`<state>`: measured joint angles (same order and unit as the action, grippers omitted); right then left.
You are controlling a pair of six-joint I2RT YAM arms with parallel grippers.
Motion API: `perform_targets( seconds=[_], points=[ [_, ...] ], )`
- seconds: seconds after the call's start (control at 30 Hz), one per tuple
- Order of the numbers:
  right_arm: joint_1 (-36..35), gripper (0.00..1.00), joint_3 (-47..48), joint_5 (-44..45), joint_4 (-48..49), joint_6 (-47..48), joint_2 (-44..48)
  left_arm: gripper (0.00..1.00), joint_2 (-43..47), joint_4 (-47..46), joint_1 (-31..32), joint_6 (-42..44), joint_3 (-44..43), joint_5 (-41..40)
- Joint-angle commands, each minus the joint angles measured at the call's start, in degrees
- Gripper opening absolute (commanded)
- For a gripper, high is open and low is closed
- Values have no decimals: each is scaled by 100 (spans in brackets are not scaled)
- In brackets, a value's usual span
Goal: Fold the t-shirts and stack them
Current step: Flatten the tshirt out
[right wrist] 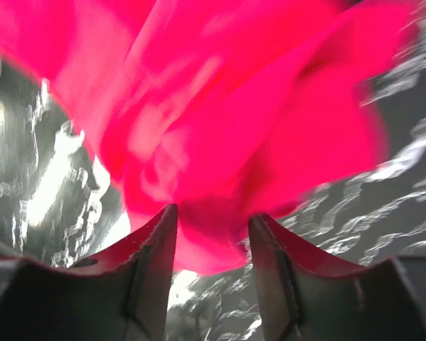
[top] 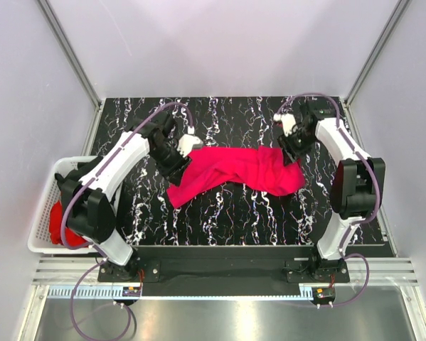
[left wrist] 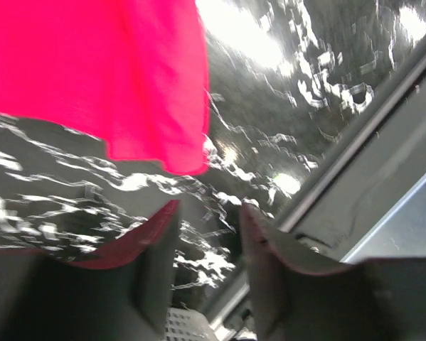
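My left gripper (left wrist: 209, 209): fingers spread, bare table visible through the gap, no cloth between the tips. A strip of pink runs along one finger's edge. My right gripper (right wrist: 211, 212): fingers about as far apart, pink shirt (top: 234, 174) bunched between and around them. Can't tell if it's clamped or just sitting in the gap.

The pink shirt lies as a rumpled band across the middle of the table (top: 220, 227), one end at each gripper, with its left corner trailing toward my bases.

Step, as I read it: spreading this shirt flat before any fold.
- The left needs to close on the cloth edge just beside it, since it grips nothing now.
- Best to take a thin edge on both sides, not a wad. The right's bunch will likely carry wrinkles into the fold.
- Then draw the ends apart evenly and low so the middle sag comes out and the shirt settles flat.
- An uneven pull would probably skew it or slip it off one side.

Views:
- Top view alone gives the whole shirt, both arms, and the basket (top: 45, 202) off the left edge with a red shirt (top: 56, 226) inside. My gripper bodies hide the fingertips there.
- Left wrist view alone shows the empty gap, with the shirt's edge ahead of the tips.
- Right wrist view alone shows cloth between the fingers, but it's blurred, so fold lines and layers are unreadable.
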<state>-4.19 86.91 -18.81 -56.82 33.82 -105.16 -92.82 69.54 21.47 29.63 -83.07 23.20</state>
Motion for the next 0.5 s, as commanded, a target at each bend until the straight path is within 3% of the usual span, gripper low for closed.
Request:
perform_targets(
  seconds=[0.0, 0.17, 0.23, 0.47],
  points=[
    [330, 52, 1132, -264, 223, -454, -361, 47, -87, -405, -64, -9, -675, -78],
    [383, 54, 2706, -88, 128, -824, -1532, 48, -1323, -740, -301, -624, -1369, -1043],
    [383, 53, 3145, -1, 48, -851, -1989, 47, -1720, -714, -442, -861, -1782, -1090],
    [383, 54, 3534, -96, -145, -930, -2404, 46, -3074, -626, -794, -1214, -2916, -1203]
  ],
)
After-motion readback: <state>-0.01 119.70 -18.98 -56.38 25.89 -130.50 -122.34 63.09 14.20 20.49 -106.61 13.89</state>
